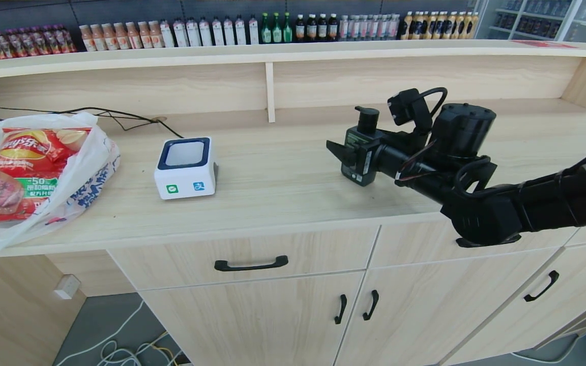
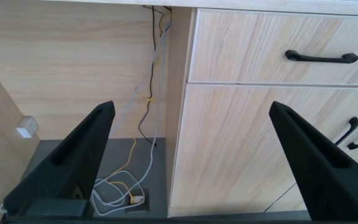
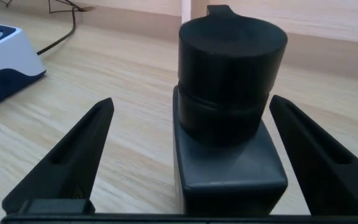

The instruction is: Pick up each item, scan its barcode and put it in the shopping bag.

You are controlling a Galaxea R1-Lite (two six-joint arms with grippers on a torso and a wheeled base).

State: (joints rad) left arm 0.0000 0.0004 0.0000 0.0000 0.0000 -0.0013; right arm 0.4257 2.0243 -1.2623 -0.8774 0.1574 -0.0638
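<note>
Right gripper (image 1: 339, 155), fingers (image 3: 73, 155) apart, straddles black bottle (image 3: 232, 74) at 3 o'clock, apparently unscanned; crisps (image 1: 28, 152) already in shopping bag (image 1: 92, 170), 9 o'clock.

Pale wooden counter (image 1: 283, 173) with cupboards (image 1: 252, 325) beneath.
A row of bottles (image 1: 272, 28) stands on the ledge (image 1: 323, 50) behind; a black cable (image 1: 120, 114) trails across the counter; a drawer (image 1: 181, 262) has a black handle (image 1: 251, 264); loose wires (image 1: 130, 351) lie on the floor.
</note>
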